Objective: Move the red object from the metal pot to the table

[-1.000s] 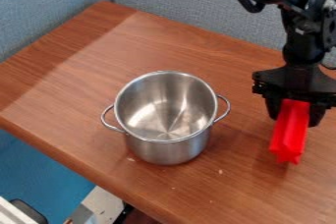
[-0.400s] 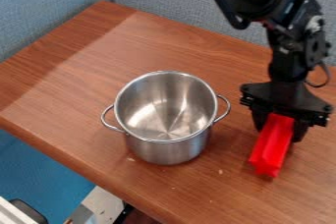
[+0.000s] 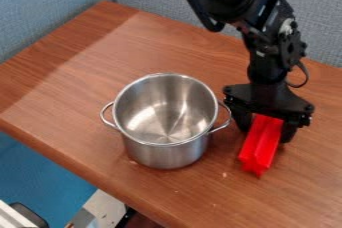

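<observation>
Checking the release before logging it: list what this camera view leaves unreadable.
- Upper end of the red object: covered by the tool, so whether the fingers still touch it is unclear.
- The arm above the tool: cut off by the top edge.
- Far outer wall of the metal pot: hidden by the pot itself.

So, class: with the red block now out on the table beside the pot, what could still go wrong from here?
1. The gripper still straddles the top end of the red block. Lifting off at an angle could drag or flip it.
2. The block is near the pot, so a nudge might push it against the pot.
3. The metal pot stands close beside the gripper. A sideways retreat could knock its handle.
</observation>
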Robot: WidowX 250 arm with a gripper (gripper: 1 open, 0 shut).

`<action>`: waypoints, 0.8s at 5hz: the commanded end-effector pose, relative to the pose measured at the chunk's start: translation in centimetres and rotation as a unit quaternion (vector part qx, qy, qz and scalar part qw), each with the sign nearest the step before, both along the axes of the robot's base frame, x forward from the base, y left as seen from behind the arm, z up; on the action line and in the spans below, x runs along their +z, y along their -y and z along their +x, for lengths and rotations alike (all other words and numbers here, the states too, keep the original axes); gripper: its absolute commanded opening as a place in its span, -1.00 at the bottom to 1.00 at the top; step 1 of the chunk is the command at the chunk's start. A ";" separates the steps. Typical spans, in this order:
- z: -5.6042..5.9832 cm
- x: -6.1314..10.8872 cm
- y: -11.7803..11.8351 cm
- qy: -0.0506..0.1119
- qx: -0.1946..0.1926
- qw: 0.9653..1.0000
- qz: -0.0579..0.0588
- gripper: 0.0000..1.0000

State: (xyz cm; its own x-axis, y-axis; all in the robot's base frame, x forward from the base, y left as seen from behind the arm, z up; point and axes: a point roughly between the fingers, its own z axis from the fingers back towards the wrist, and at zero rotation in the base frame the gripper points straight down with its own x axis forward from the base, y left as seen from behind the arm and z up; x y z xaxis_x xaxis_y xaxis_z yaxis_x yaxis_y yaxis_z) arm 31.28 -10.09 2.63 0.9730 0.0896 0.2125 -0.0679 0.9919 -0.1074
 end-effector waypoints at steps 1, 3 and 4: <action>-0.4 1.4 0.4 0.022 0.012 1.000 -0.011 1.00; 0.1 0.8 1.7 0.018 -0.030 0.999 -0.017 1.00; -0.2 1.4 0.7 0.017 -0.021 0.999 -0.019 1.00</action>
State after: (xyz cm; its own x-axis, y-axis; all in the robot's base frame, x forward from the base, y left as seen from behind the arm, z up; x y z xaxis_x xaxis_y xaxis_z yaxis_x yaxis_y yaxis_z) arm 30.74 -10.97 2.62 0.9772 0.0412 0.2083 -0.0141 0.9914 -0.1300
